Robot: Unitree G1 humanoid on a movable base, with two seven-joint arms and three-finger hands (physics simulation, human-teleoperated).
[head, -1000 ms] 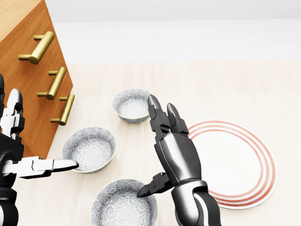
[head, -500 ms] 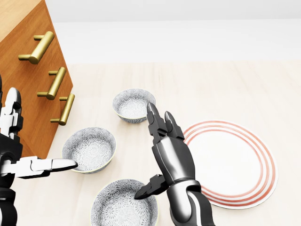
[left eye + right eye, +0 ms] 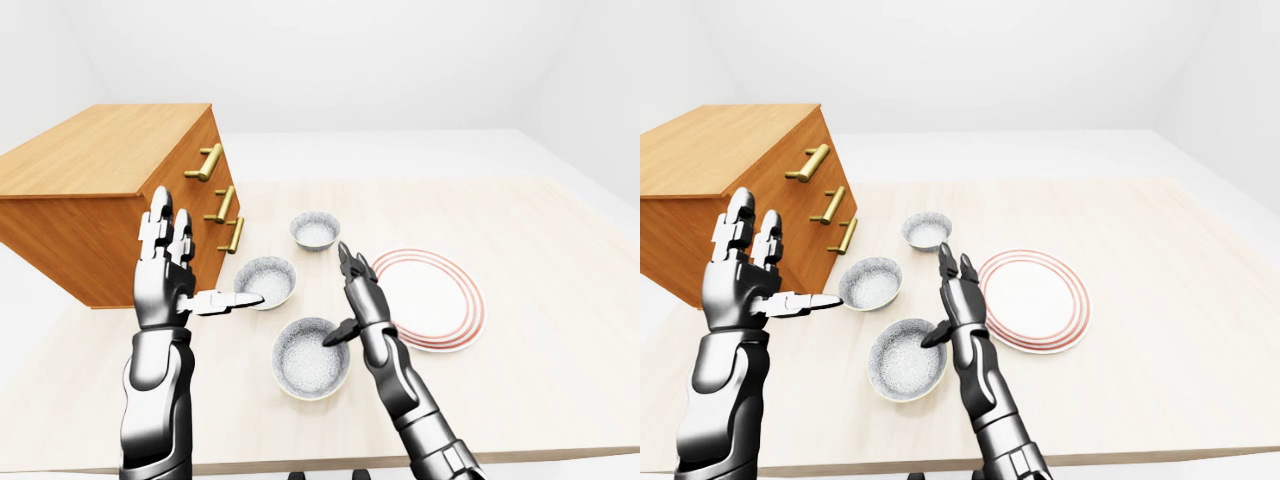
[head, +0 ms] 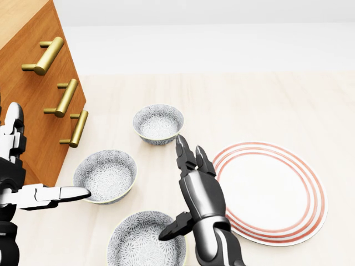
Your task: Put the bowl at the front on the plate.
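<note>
Three patterned grey bowls sit on the pale wooden table. The nearest bowl (image 4: 145,243) lies at the bottom of the head view, and the red-ringed white plate (image 4: 273,192) lies to its right. My right hand (image 4: 177,191) is open between them, fingers pointing up the view, and its thumb reaches over the nearest bowl's right rim. Whether the thumb touches the rim I cannot tell. My left hand (image 3: 205,262) is raised and open at the left, its thumb pointing at the middle bowl (image 4: 105,175).
A wooden chest of drawers (image 3: 110,190) with brass handles (image 4: 45,55) stands at the left, close to the middle bowl. The third bowl (image 4: 158,123) sits higher up, above my right hand. The table's near edge (image 3: 520,455) runs along the bottom.
My right hand has slid down the head view, away from the top bowl and closer to the nearest bowl, staying open. The left hand and the bowls have barely moved.
</note>
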